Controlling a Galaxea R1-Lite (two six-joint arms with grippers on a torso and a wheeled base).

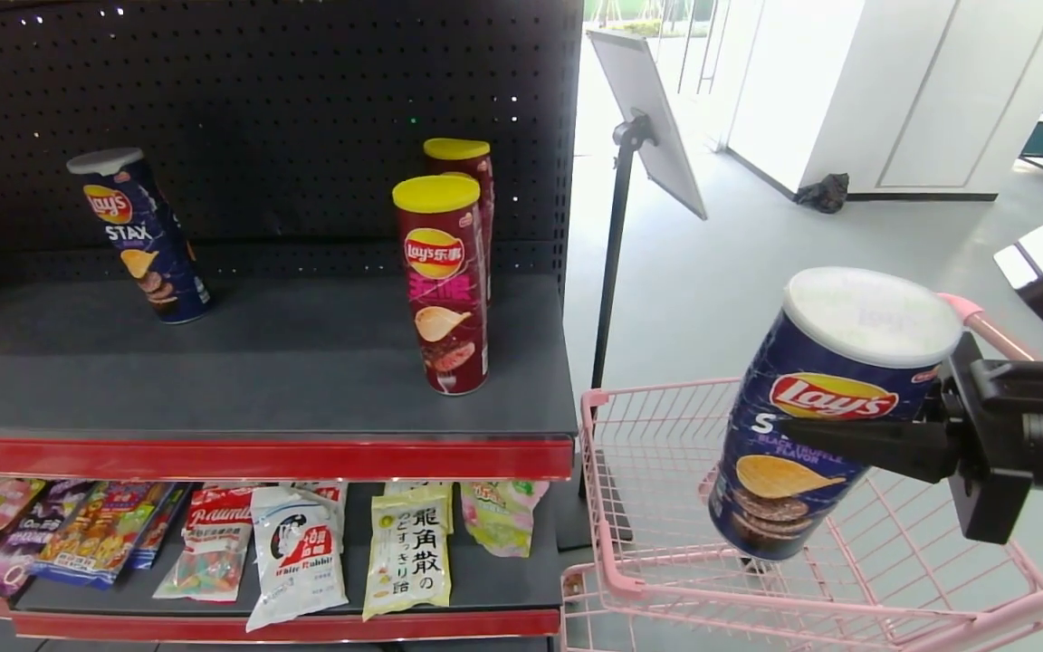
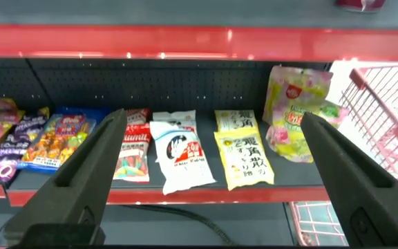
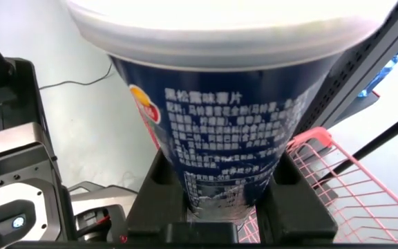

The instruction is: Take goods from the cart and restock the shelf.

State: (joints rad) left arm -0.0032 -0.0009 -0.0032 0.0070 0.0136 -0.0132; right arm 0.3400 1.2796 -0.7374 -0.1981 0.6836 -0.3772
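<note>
**Blue can in right gripper, over the cart, not yet shelved**

The blue chip can [image 1: 825, 394] hangs tilted above the pink cart [image 1: 648, 580], lid up and leaning towards your right arm. It is clear of the basket and well apart from the shelf.

Handling, my read:
- It's a cardboard tube, so light and stiff along its length, but the wall dents if you over-squeeze.
- The glossy wrap probably slides under a loose pinch.
- The contents are brittle, so no drops and no hard set-down.
- The plastic lid can pop, so don't hold by it.
- Mid-body is the place to hold, and the right gripper [image 1: 834, 442] is clamped there now.

What each view gives you:
- **Head view:** this is the target. The upper shelf [image 1: 259, 380] has a matching blue can [image 1: 137, 235] at the back left. Two red cans [image 1: 440, 281] stand one behind the other near the right end, with bare deck between the two groups.
- **Right wrist view:** this is the grip itself. The right gripper [image 3: 220, 207] has a finger on each side of the can [image 3: 220, 152], below the lid. Contact looks square.
- **Left wrist view:** the left gripper [image 2: 209, 187] is spread wide with nothing in it. It faces the snack bags [image 2: 185, 155] on the lower shelf.
</note>
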